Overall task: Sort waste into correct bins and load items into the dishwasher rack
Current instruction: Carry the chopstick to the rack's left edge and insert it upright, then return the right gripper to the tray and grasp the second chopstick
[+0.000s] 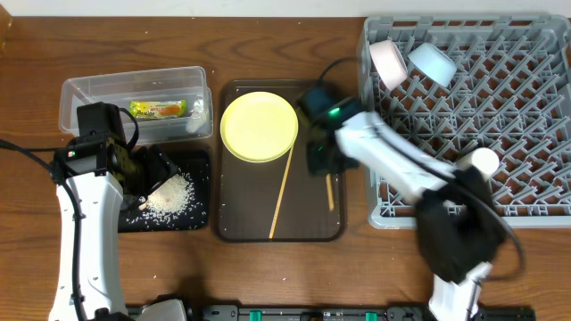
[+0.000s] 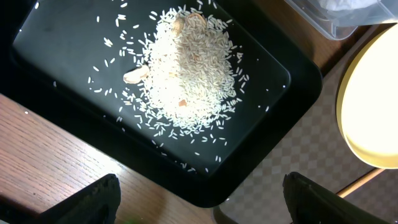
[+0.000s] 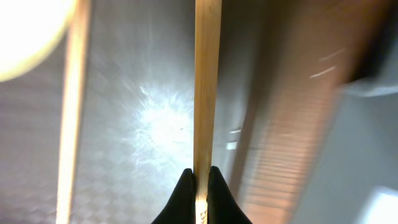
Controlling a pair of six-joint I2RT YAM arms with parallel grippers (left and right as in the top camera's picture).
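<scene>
Overhead: the right claw (image 1: 324,169) sits low over the brown serving tray (image 1: 236,203), on one chopstick (image 1: 329,192). The dishwasher rack (image 1: 526,89) lies just to the claw's right and the yellow plate (image 1: 259,126) to its left. The step in hand looks like picking up the chopstick; the next move needs a lift over the tray lip, then a carry to the rack.

Left wrist: the left claw (image 2: 202,202) is spread wide and empty. Ahead of it, the rice scraps (image 2: 186,68) form a loose, grainy heap in the matte black tray (image 2: 62,37).

Right wrist: the claw tips pinch the smooth, straight wooden stick. Its twin (image 3: 71,112) lies to the claw's left on the glossy tray.
</scene>
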